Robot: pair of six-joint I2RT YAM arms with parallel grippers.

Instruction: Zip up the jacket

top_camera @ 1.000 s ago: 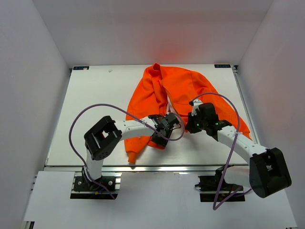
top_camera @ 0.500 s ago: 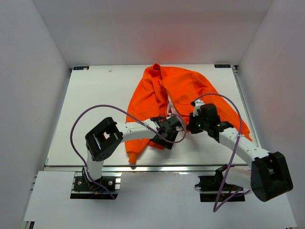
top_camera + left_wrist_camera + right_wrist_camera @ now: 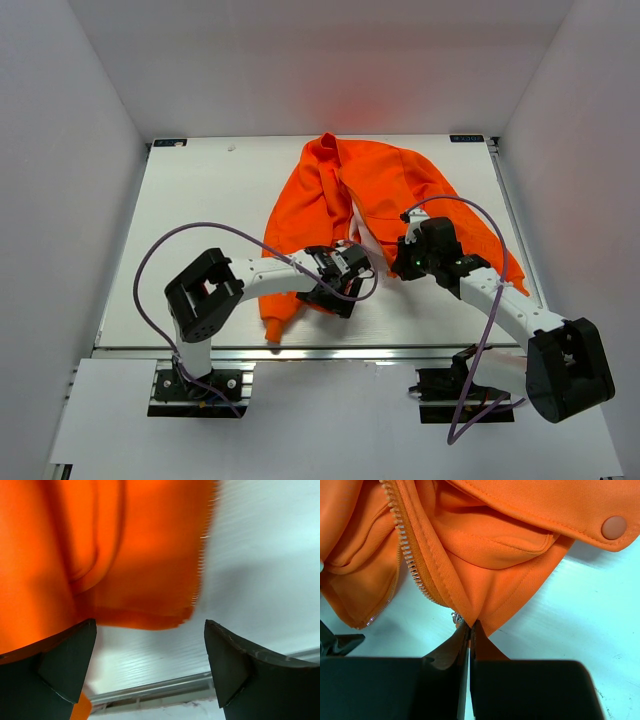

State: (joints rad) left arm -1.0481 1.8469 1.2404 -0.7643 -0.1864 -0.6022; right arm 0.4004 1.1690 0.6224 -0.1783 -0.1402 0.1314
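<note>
The orange jacket [image 3: 370, 185] lies spread on the white table, its front open and its lower edge toward me. My right gripper [image 3: 470, 623] is shut on the jacket's [image 3: 490, 555] bottom hem, right beside the lower end of the pale zipper [image 3: 402, 542]; in the top view it [image 3: 398, 262] sits at that hem. My left gripper [image 3: 150, 625] stands wide open just below the other front panel [image 3: 125, 555], whose zipper teeth [image 3: 202, 555] run along its edge. Nothing lies between its fingers. From above it [image 3: 348, 262] is close to the left of the right gripper.
A snap button [image 3: 613, 527] marks the pocket flap near my right gripper. The table's metal front rail [image 3: 350, 352] runs just in front of the left gripper. Purple cables [image 3: 200, 228] loop above both arms. White walls enclose the table [image 3: 200, 200].
My left gripper has opened fully, let go of the jacket panel and drawn back slightly toward the left. The right gripper keeps its grip and has barely moved.
</note>
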